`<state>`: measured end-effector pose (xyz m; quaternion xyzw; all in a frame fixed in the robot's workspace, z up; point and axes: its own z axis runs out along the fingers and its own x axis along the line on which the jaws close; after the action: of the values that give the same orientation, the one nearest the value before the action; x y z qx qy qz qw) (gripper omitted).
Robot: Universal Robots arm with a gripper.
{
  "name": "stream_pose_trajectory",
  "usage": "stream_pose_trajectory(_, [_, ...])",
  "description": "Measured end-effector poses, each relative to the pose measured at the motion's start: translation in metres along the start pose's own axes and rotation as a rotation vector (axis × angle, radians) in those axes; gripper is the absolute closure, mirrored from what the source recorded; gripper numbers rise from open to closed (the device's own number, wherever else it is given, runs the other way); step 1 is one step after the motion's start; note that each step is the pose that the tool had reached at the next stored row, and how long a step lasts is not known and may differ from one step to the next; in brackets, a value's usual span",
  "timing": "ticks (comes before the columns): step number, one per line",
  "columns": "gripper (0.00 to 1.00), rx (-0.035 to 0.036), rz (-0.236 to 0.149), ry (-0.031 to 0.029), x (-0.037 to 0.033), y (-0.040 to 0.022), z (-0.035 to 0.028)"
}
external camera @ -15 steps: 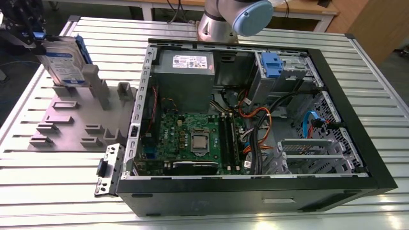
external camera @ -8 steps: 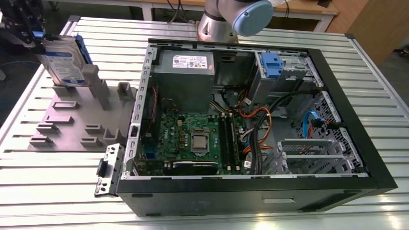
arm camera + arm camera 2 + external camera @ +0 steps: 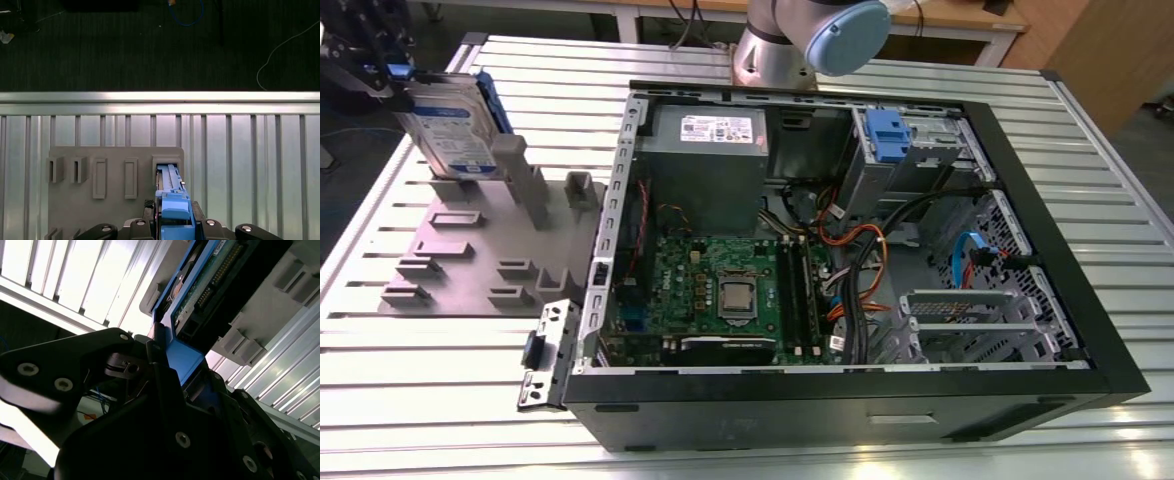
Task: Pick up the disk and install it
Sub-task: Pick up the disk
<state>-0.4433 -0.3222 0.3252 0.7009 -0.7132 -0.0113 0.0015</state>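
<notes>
Pincer clamped on the blue carrier edge of the disk, upright at a grey rack slot on the surface; likely dense, rigid and shock-sensitive, so gripping the carrier edges suits.

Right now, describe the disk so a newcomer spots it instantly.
Find the open computer case; to the exterior view's left lies a grey slotted holder. The disk stands upright over it in the tool, the only silver, blue-framed, labelled piece there.

One disk, one computer case, one grey holder.
</notes>
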Motion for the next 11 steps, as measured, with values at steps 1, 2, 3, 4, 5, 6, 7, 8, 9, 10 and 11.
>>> stream_pose_trajectory(1, [0.64,0.0,0.0,0.0,0.0,0.0,-0.0002])
stream_pose_trajectory(2, [0.64,0.0,0.0,-0.0001,0.0,0.0,-0.0004])
stream_pose_trajectory(3, [0.64,0.0001,0.0,-0.0001,0.0,0.0,-0.0005])
stream_pose_trajectory(4, [0.64,0.0002,0.0,-0.0001,0.0,0.0,-0.0006])
stream_pose_trajectory(5, [0.64,0.0002,0.0,-0.0001,0.0,0.0,-0.0008])
stream_pose_trajectory(6, [0.64,0.0001,0.0,-0.0001,0.0,0.0,-0.001])
stream_pose_trajectory(7, [0.64,0.0,0.0,0.0,0.0,0.0,-0.0012])
stream_pose_trajectory(8, [0.64,0.0001,0.0,-0.0001,0.0,0.0,-0.0014])
stream_pose_trajectory(9, [0.64,0.0,0.0,0.0,0.0,0.0,-0.0016])
stream_pose_trajectory(10, [0.64,0.0,0.0,-0.0001,0.0,0.0,-0.0018])
stream_pose_trajectory(11, [0.64,0.0,0.0,0.0,0.0,0.0,-0.002])
